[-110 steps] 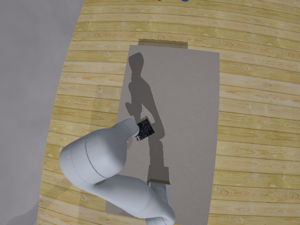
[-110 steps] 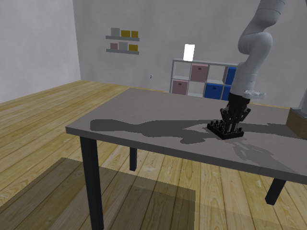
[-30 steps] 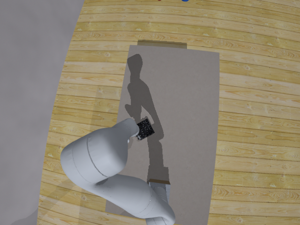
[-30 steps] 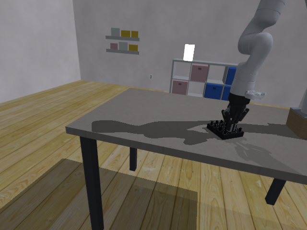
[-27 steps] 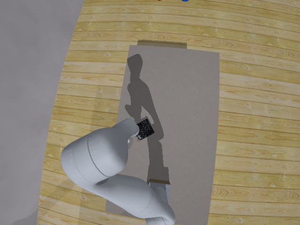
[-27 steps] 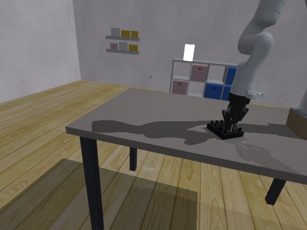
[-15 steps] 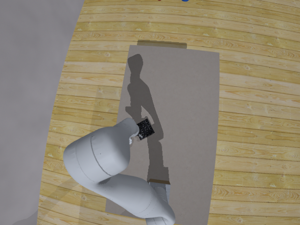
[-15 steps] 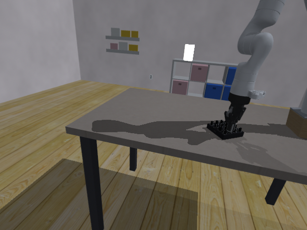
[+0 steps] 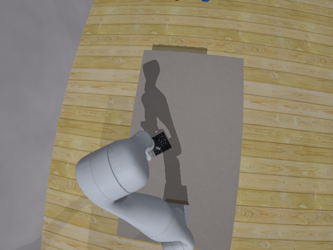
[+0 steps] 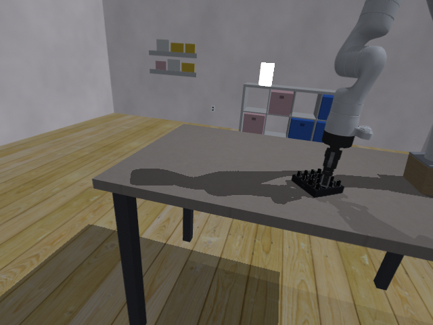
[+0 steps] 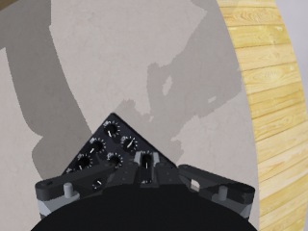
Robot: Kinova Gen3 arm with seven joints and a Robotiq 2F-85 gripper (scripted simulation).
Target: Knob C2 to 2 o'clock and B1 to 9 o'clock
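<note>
Knob box, black, square, one: standing on the grey-brown counter, set askew to its edges, small dark knobs on top with white pointer lines. Jaws, one pair, pointing down over the box: clenched on one knob, a pad at either side, its white line running between them; printed name too small to read. Arm, pale grey, jointed, reaching down from above. Behind the counter: white shelf unit, pink and blue bins, glowing white lamp on top.
</note>
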